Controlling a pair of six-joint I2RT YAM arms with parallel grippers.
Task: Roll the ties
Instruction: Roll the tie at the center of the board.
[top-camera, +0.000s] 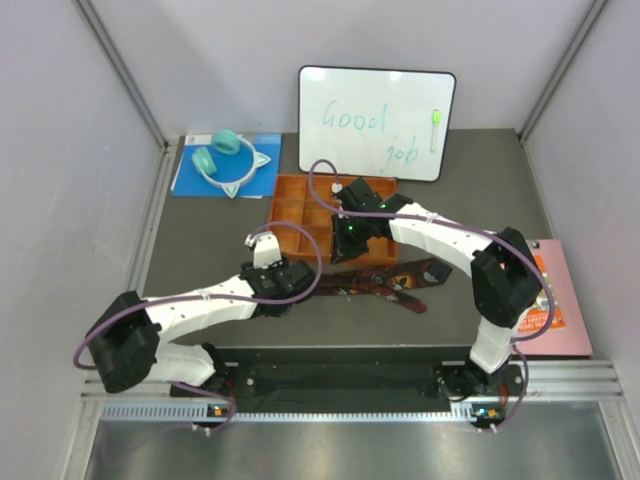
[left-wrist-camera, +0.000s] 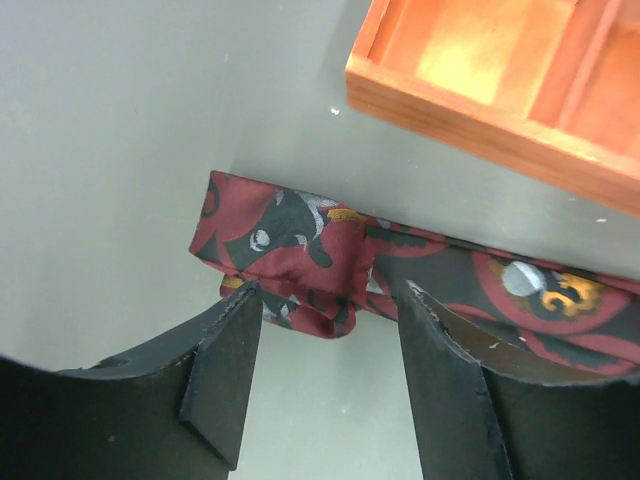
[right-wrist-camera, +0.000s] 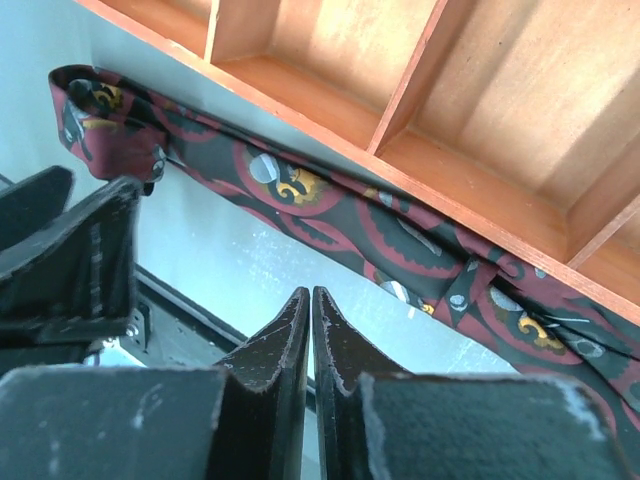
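Left wrist view shows the necktie (left-wrist-camera: 290, 250) lying on the counter (left-wrist-camera: 110, 150) just beside the orange tray (left-wrist-camera: 470, 115), its end folded over. The left gripper (left-wrist-camera: 330, 370) stands apart at this fold; the right gripper (right-wrist-camera: 312, 330) is pressed together, empty. Rolling seems only started; next, the left should pinch the fold and turn it onward.

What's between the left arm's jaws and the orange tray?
In the left wrist view, the folded end of the tie lies there on the grey table, right at the open jaws' tips.
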